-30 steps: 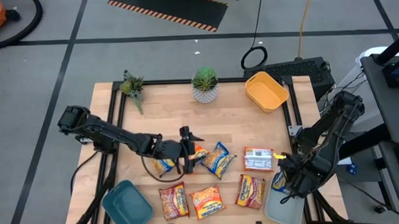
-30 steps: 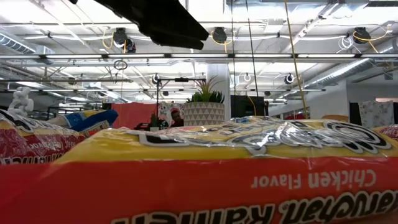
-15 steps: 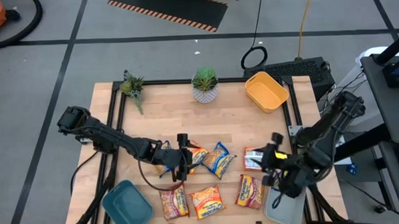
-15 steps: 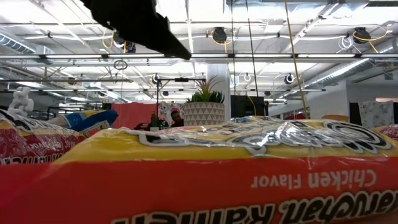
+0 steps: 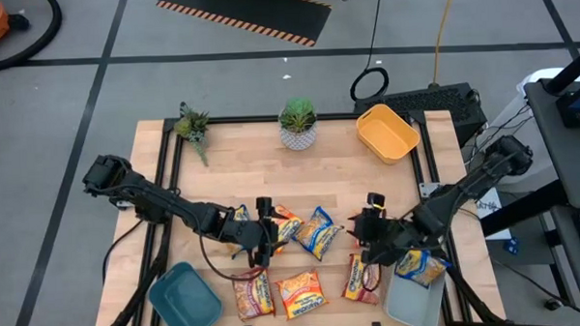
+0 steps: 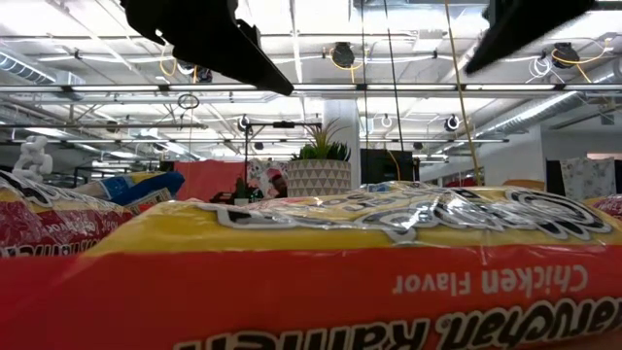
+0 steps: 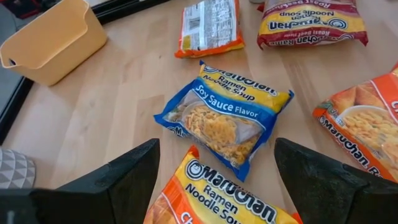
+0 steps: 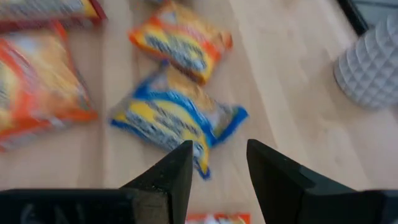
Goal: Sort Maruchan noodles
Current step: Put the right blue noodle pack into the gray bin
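Several Maruchan noodle packets lie flat on the wooden table point(image 5: 232, 165). My left gripper point(image 5: 263, 229) hovers open above an orange packet point(image 7: 217, 199), which shows between its fingers. A blue-and-yellow Soy Sauce packet point(image 7: 224, 121) lies just beyond them. My right gripper point(image 5: 371, 218) hangs over the table's middle right with a narrow gap between its fingers point(image 8: 168, 174) and nothing in it. Below it lie the blue-and-yellow packet point(image 8: 177, 127) and an orange one point(image 8: 180, 40). Another blue-and-yellow packet point(image 5: 419, 267) rests in the pale bin point(image 5: 411, 304).
A yellow bin point(image 5: 388, 132) stands at the far right and a teal bin point(image 5: 184, 300) at the near left corner. Two potted plants point(image 5: 297, 124) point(image 5: 192, 126) stand at the far edge. Red and orange packets point(image 5: 253, 295) point(image 5: 301, 291) point(image 5: 364, 277) line the near edge.
My right gripper has swung from over the pale bin toward the table's middle, turning as it went, and now hangs over the packets. The blue-and-yellow packet stays in the pale bin. My left gripper has shifted slightly toward the near edge, still open.
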You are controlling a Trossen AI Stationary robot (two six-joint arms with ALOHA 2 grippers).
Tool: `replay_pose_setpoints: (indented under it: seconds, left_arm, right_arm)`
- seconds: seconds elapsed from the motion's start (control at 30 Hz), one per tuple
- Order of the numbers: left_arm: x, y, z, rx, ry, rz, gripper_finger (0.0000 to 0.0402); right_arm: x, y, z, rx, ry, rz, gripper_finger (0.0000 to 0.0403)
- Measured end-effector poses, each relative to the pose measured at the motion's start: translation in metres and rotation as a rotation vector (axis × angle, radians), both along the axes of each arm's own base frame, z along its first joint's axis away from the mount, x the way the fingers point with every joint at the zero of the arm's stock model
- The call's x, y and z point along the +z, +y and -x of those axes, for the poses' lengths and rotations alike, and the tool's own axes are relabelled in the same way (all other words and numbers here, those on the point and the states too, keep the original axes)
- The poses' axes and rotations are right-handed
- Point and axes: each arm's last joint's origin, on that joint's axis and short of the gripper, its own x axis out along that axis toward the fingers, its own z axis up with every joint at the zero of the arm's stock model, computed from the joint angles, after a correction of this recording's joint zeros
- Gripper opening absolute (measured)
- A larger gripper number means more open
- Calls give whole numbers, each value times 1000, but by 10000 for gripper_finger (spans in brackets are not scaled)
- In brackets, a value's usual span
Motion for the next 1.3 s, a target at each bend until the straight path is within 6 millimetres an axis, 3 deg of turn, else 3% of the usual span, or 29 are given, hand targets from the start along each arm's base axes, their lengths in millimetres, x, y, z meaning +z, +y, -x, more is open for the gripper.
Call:
replay_pose_setpoints:
  seconds: [0.4,0.63,1.3]
  left_arm:
    - [0,6,-2,37,-5,26,321]
    - [0,6,-2,37,-5,26,321]
    - [0,6,-2,37,-7,27,321]
  right_arm:
    - [-40,-34,-2,-163,138,-198,146]
    - [-57,-34,-4,-22,104,-198,146]
    - [-86,-41,0,45,57,-193,185]
